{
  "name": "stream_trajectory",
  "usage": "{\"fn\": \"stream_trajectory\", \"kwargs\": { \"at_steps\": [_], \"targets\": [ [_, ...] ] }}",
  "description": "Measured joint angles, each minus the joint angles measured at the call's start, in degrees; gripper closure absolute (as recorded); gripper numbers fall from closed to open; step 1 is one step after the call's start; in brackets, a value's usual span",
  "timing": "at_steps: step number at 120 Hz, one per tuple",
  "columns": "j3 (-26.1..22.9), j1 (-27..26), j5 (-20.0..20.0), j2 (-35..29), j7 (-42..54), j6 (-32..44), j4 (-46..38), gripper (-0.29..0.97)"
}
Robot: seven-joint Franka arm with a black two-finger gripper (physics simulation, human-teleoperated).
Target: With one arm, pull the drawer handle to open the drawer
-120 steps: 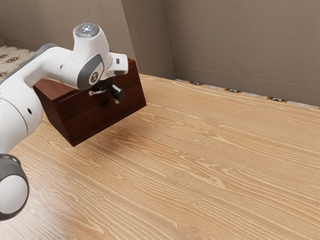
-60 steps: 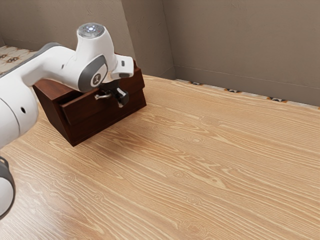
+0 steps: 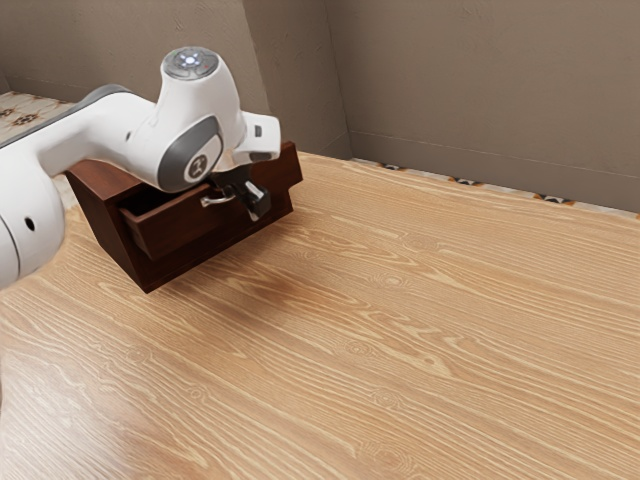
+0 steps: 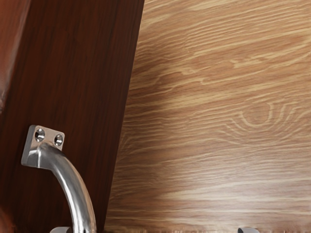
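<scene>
Sitting between spread jaws: handle (image 4: 75, 189) of part-open drawer (image 3: 180, 228).

Dark reddish-brown wood with fine straight grain on the cabinet (image 3: 195, 255), and the same on the drawer (image 3: 175, 228) front. Gleams brushed silver along the drawer handle (image 4: 73, 187), with two small dark screw holes in its mounting plate. Glossy white over the arm (image 3: 100, 135), broken by mid-grey joint caps and a pale bluish disc on one joint's top. Plain black on the gripper (image 3: 250, 196). Light honey-tan wood across the table (image 3: 420, 330), streaked with darker brown wavy grain and oval knot swirls. Dull grey-brown, faintly mottled, on the wall (image 3: 480, 80). Cream with a brown ornamental pattern on the patch (image 3: 25, 108) at the exterior view's upper left.
</scene>
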Motion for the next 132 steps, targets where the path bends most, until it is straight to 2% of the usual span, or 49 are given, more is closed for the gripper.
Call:
{"fn": "stream_trajectory", "kwargs": {
  "at_steps": [16, 36, 97, 112, 132],
  "targets": [
    [0.0, -0.3, 0.1, -2.2, -0.7, 0.8, -2.7, 0.3],
    [-0.1, -1.2, 0.1, -3.8, -1.6, 1.7, -5.4, 0.26],
    [-0.2, -4.1, 0.5, -7.6, -4.2, 3.4, -10.2, 0.25],
    [-0.4, -4.5, 0.4, -8.5, -4.8, 3.7, -11.2, 0.3],
    [-0.6, -6.0, 0.5, -9.9, -5.8, 3.9, -12.9, 0.29]
  ]
}}
